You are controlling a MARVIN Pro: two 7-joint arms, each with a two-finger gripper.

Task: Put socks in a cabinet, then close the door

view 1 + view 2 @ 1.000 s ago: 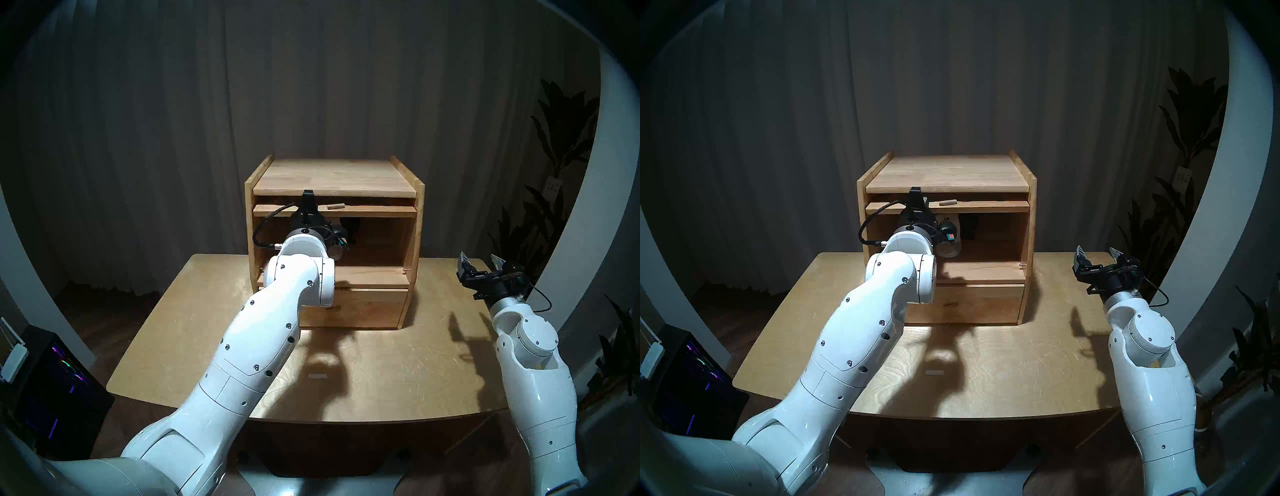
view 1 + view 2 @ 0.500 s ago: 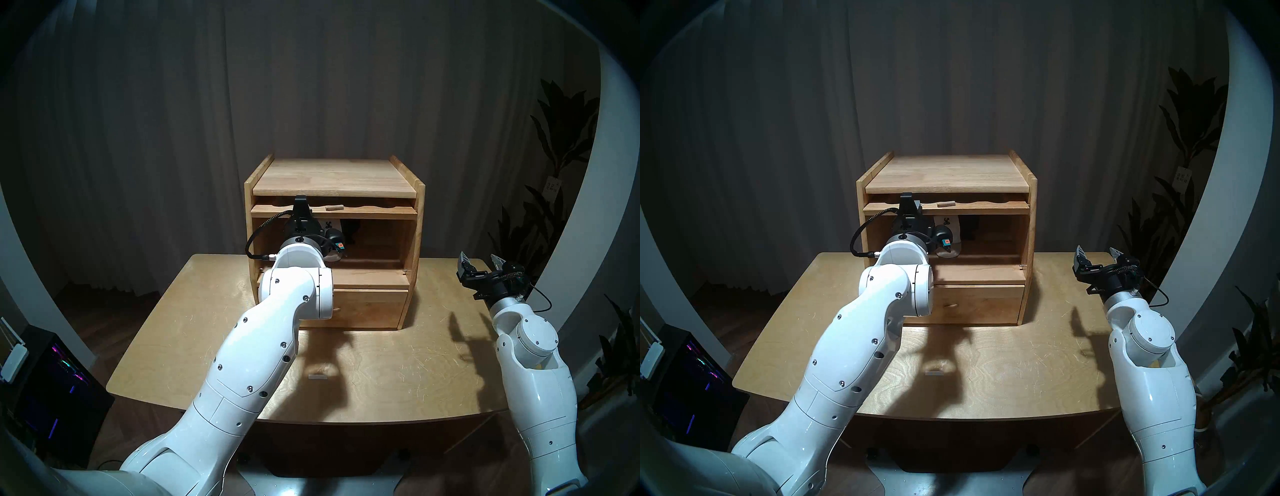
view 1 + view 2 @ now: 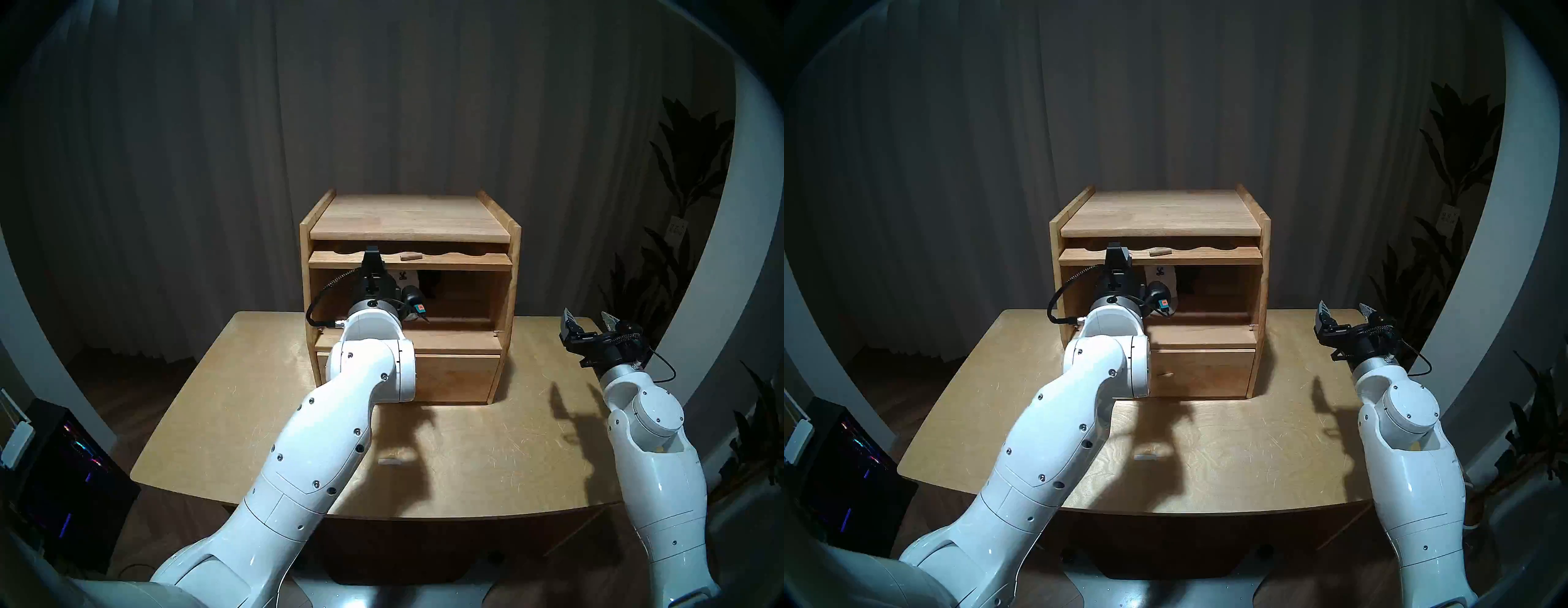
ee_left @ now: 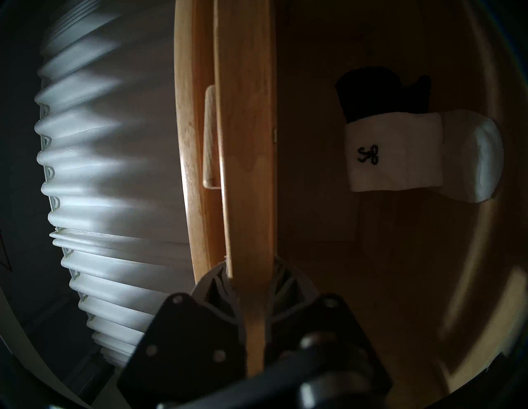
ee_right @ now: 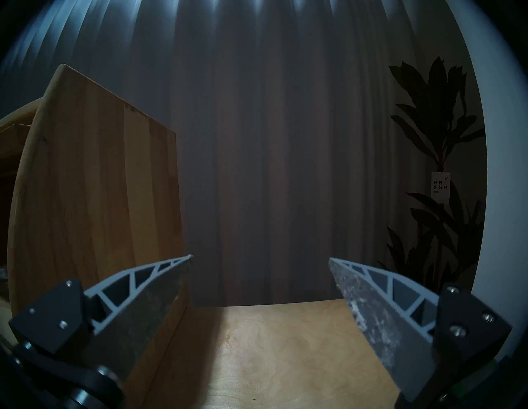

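The light-wood cabinet (image 3: 409, 216) stands at the table's far middle, its upper compartment open. Inside lie the socks: a white sock (image 4: 394, 154) with a dark logo, and a black sock (image 4: 380, 94) partly behind it. The door (image 3: 445, 260) lies flat under the cabinet top and sticks out a little, showing its wavy cutout edge and peg handle (image 3: 410, 255). My left gripper (image 4: 250, 265) is shut on the door's front edge, left of the peg. My right gripper (image 3: 589, 322) hovers open and empty to the right of the cabinet.
The closed drawer (image 3: 454, 378) sits below the compartment. A small white tag (image 3: 389, 462) lies on the table (image 3: 488, 446). A dark plant (image 3: 679, 212) stands at the right. A black computer case (image 3: 63, 467) is at the lower left, and curtains hang behind.
My left gripper has drawn back toward me with the door's edge. The door has slid a little out of its slot, baring the wavy cutout. The right arm is still.
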